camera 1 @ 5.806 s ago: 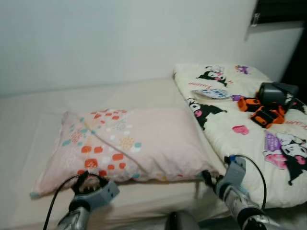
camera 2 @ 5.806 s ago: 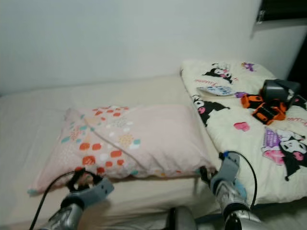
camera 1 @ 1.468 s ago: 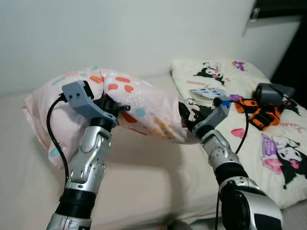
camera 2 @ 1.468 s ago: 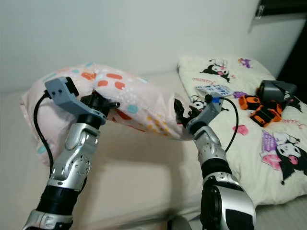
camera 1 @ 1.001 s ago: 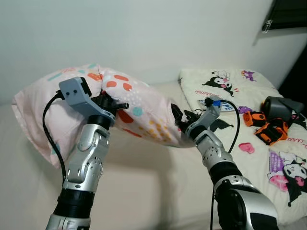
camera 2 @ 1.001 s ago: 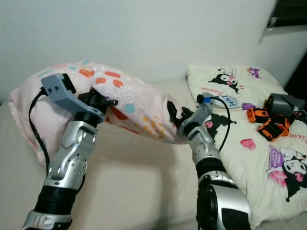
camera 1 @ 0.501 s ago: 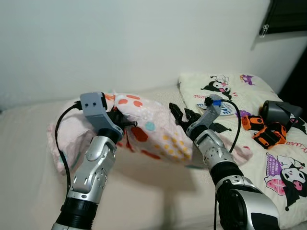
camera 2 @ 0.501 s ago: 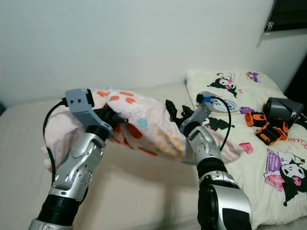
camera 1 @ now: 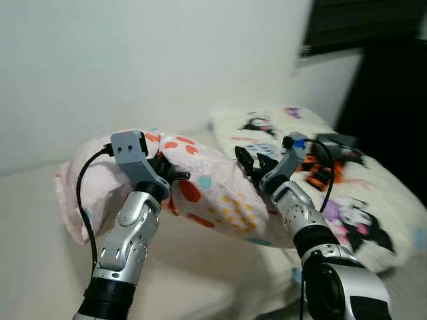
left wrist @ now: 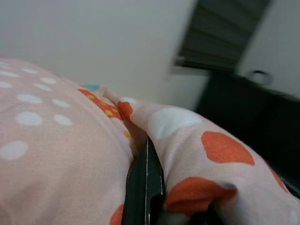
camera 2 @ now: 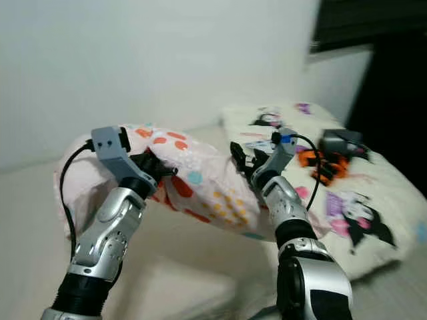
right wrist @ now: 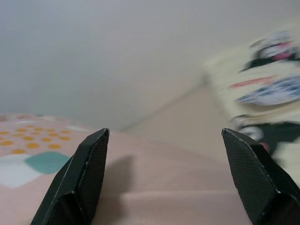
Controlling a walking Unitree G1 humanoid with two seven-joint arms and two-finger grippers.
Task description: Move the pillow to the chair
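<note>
Pink spotted pillow [camera 1: 213, 183] is up off the bed [camera 1: 40, 227], carried between both arms. Left gripper [camera 1: 172, 177] pinched tight on a fold of it. Right gripper [camera 2: 241, 159] fingers spread wide, pressed against its far end.

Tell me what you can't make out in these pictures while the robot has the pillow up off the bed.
- Left gripper: fingertips buried in the pillow folds; the left wrist view shows them pressed together.
- Whether the open right gripper touches the pillow: its fingers stand apart above the fabric.
- Orange and dark items on the cartoon quilt: blurred by camera motion.
- Pillow's underside and far end: hidden by its own bulk.
</note>
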